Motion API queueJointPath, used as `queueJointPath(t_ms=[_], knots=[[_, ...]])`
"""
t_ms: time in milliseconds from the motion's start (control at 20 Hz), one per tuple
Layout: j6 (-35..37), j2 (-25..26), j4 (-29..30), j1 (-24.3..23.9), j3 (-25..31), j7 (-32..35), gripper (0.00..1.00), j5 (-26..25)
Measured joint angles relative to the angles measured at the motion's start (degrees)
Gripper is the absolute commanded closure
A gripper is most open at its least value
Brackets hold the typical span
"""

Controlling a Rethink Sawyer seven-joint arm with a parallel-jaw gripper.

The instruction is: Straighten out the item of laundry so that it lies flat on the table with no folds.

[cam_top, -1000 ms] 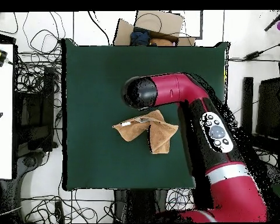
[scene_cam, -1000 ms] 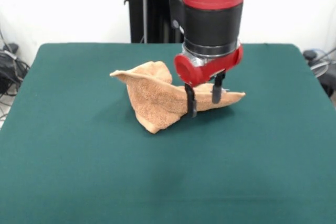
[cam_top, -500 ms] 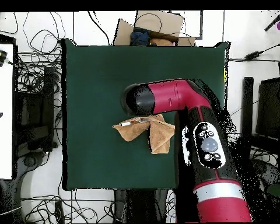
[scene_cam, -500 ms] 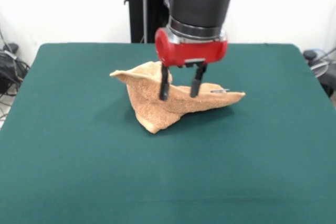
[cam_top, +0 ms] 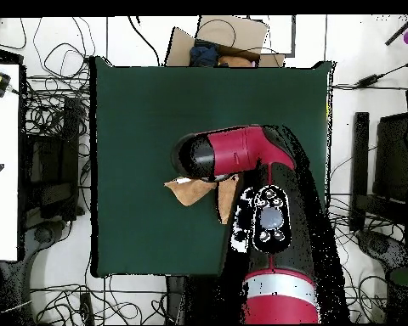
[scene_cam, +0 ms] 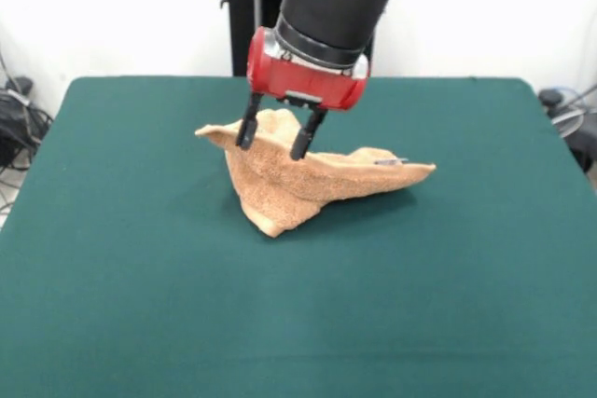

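My claw [scene_cam: 277, 139] is spread wide, both fingers apart and gripping nothing, and it now hangs over the raised hump of the towel [scene_cam: 308, 179]. A second ago it stood lower, near the cloth's pointed corner with the white tag; since then I have lifted it and swung it across the towel toward the opposite, peaked end, while the towel itself has not shifted. It lies directly under and just below my fingertips, crumpled near the middle of the table [scene_cam: 140, 305], one flap standing up, another fold tucked beneath toward the camera side. From above, my arm covers part of the cloth (two sizeable flaps show below the wrist). I judge the task far from done: no fold has been undone. The move looks like choosing a new grasp point, likely the upstanding ridge between my fingers, to pull outward.
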Motion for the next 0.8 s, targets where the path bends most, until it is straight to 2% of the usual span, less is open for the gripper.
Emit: queueJointPath(t_ms=[200,800], knots=[[0.0,1.9,0.0,0.0,-1.8,4.1,0.0,0.7],[1.7,4.4,0.0,-3.6,-2.6,4.4,0.0,2.9]])
